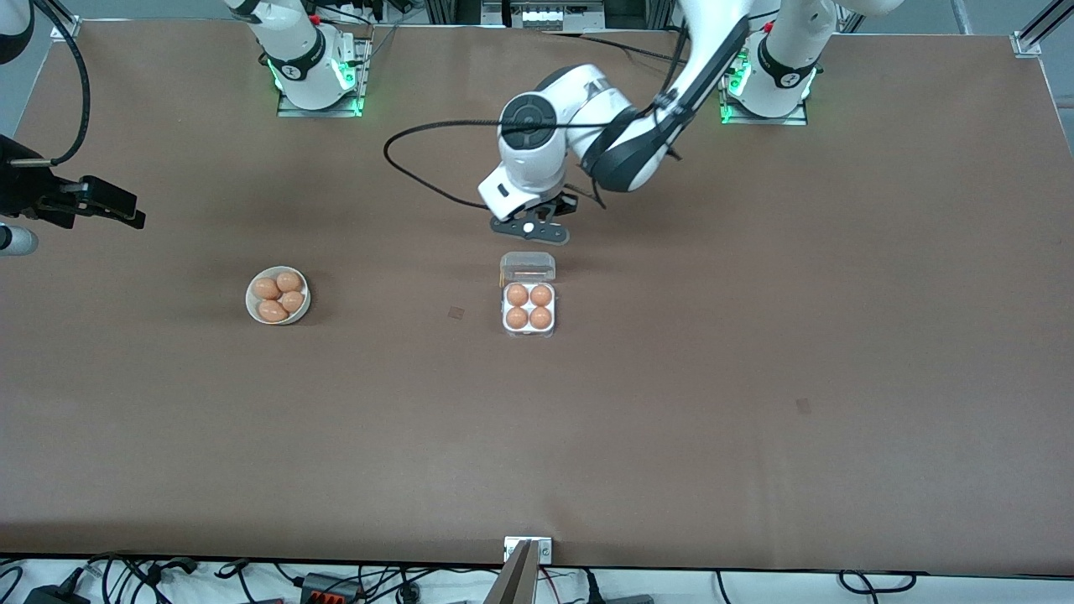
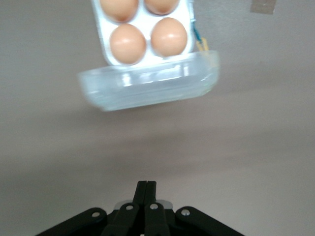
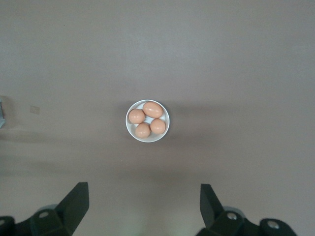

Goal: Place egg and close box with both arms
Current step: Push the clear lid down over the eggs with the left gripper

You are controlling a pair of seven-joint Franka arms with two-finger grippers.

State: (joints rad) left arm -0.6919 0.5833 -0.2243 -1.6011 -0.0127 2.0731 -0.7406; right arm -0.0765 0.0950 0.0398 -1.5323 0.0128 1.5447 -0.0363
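Note:
The box [image 1: 508, 323] stands mid-table, its whitish tray [image 2: 104, 46] holding several tan-orange eggs [image 1: 518, 295], one in every cell. Its clear lid [image 1: 527, 267] is hinged open and lies farther from the front camera than the tray. My left gripper [image 1: 537, 227] hovers low over the table just past the open lid [image 2: 147, 88], and in the left wrist view its fingers [image 2: 146, 189] are shut with nothing between them. My right gripper [image 1: 109, 206] hangs high at the right arm's end of the table. In the right wrist view it [image 3: 143, 195] is open and empty.
A round white bowl [image 1: 251, 303] with several more eggs [image 1: 267, 288] sits toward the right arm's end, level with the box. It shows as a small bowl [image 3: 130, 130] below the right gripper. A small tape mark [image 1: 456, 313] lies between bowl and box.

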